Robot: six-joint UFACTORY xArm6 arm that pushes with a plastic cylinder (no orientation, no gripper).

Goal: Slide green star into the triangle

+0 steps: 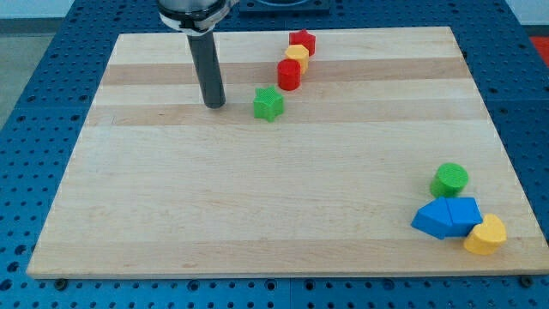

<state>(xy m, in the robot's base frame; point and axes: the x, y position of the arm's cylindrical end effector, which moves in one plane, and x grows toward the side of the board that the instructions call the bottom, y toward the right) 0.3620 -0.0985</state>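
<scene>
The green star (268,104) lies on the far half of the wooden board (257,206), a little left of centre, flat on the wood and touching nothing. My tip (214,105) rests on the board just to the star's left, at about the same depth, with a narrow strip of bare wood between them; the rod has no jaws, so it holds nothing. Just beyond the star to the right, a red cylinder (289,74) stands close to it but apart, and behind that a small yellow block (297,54) and a red star (302,40) run in a touching line toward the far edge. The blue triangle (435,220) sits well apart at the near right corner, pressed against a blue block (463,213) on its right. A green cylinder (449,179) stands just beyond this pair, on the side facing the star, and a yellow heart (486,234) touches them at the near right.
</scene>
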